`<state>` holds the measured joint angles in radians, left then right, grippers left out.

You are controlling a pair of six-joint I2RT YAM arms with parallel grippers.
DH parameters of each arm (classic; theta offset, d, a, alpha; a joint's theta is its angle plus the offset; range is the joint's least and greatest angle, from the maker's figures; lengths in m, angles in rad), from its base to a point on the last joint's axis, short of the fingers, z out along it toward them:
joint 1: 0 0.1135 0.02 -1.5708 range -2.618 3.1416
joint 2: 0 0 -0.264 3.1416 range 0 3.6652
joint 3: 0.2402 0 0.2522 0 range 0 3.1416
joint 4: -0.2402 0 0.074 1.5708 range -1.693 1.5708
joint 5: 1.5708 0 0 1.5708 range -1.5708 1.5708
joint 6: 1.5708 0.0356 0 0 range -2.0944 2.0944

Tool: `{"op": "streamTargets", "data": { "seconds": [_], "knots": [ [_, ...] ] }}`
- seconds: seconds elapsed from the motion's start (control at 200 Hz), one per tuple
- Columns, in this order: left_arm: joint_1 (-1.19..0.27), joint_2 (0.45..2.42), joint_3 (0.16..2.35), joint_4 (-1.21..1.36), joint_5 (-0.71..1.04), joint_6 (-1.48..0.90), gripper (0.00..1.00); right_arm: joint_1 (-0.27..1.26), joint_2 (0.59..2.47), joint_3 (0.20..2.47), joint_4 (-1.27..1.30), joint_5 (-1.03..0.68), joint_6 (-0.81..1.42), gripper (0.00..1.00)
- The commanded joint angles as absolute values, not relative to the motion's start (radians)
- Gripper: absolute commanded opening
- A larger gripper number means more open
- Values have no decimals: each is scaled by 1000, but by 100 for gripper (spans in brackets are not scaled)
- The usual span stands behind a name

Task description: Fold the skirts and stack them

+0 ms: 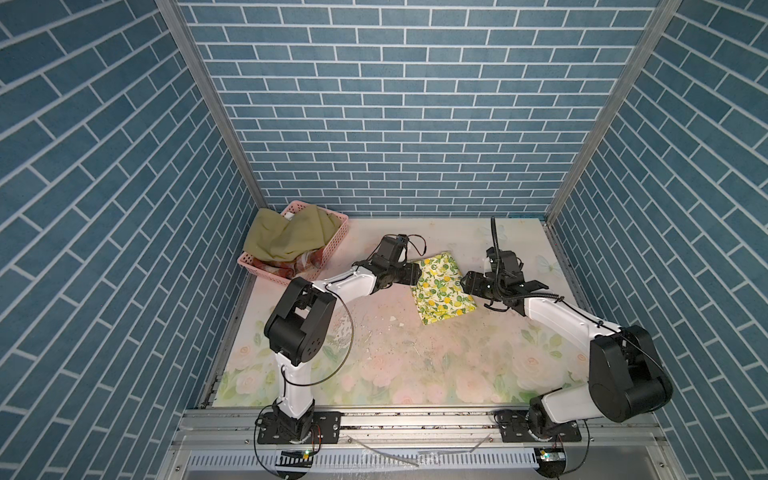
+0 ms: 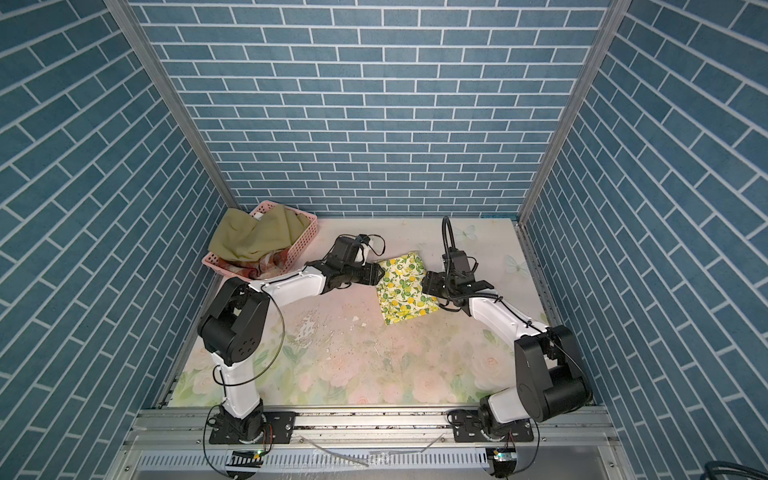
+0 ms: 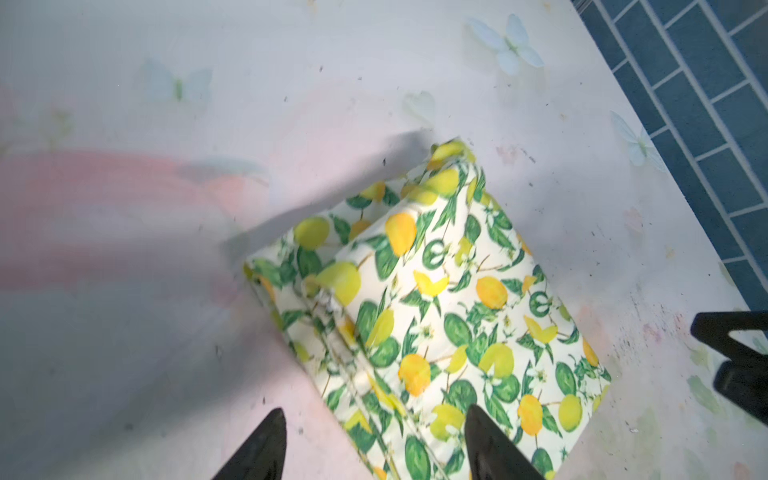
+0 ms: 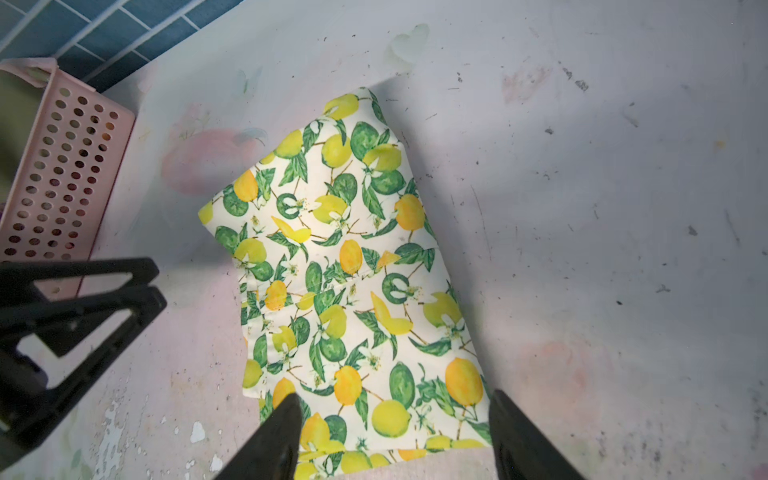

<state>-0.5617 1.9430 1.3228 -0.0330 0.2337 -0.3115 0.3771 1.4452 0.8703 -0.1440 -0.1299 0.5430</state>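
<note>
Left fingers (image 3: pixel 272 440) and right fingers (image 4: pixel 282 432) are both spread wide and hold nothing.

Between them the lemon skirt (image 1: pixel 442 289) lies folded flat on the tabletop (image 1: pixel 395 353), so one skirt looks done. The olive green skirt (image 1: pixel 286 237) is heaped in the pink basket (image 1: pixel 332 247) in the far left corner. Some plaid cloth (image 1: pixel 277 266) peeks out under it. I think those need folding too, and nothing is stacked on the lemon skirt yet.

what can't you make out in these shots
- both top views: the olive skirt covers most of the pink basket; how many skirts lie under it is unclear
- left wrist view: the lemon skirt runs off the picture edge
- same view: part of the table covering is blurred
</note>
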Motion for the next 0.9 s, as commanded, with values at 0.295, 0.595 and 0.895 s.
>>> {"op": "streamTargets", "data": {
  "seconds": [0.295,0.595,0.895],
  "knots": [
    [-565,2186,1598,-164,243,-104,68,368,1406,853,-101,-173,492,72],
    [-561,2215,1645,-143,262,-155,14,367,1382,833,-104,-133,494,69],
    [-559,2105,1607,-133,313,-234,0,367,1356,821,-133,-94,480,68]
  ]
}}
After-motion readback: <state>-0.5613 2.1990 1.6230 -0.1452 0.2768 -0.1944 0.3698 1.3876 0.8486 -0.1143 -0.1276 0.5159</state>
